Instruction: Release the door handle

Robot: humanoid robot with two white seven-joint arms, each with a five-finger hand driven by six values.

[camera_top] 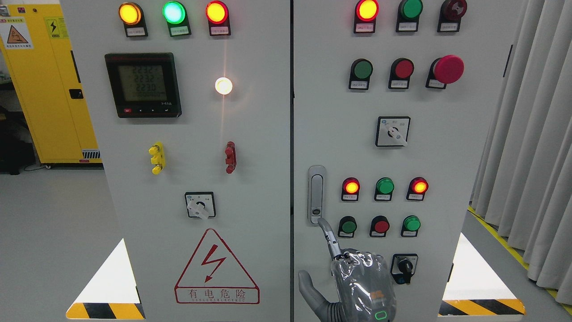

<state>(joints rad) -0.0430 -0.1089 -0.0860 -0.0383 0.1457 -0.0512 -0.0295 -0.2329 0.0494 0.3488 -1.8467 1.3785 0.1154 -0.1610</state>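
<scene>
The silver door handle (316, 194) is set upright in the left edge of the right cabinet door (447, 179). My right hand (357, 286), wrapped in clear plastic, comes up from the bottom edge just below the handle. Its index finger (328, 237) points up and its tip touches the handle's lower end. The thumb (308, 290) is spread out to the left. The hand grips nothing. The other fingers are hidden behind the back of the hand. The left arm is out of view.
The right door carries lit lamps, push buttons, a red mushroom stop button (448, 69), a rotary switch (393, 131) and a key switch (405, 268) close to my hand. The left door (250, 201) has a meter (143, 85). A yellow cabinet (40, 89) stands far left, curtains (532, 134) at right.
</scene>
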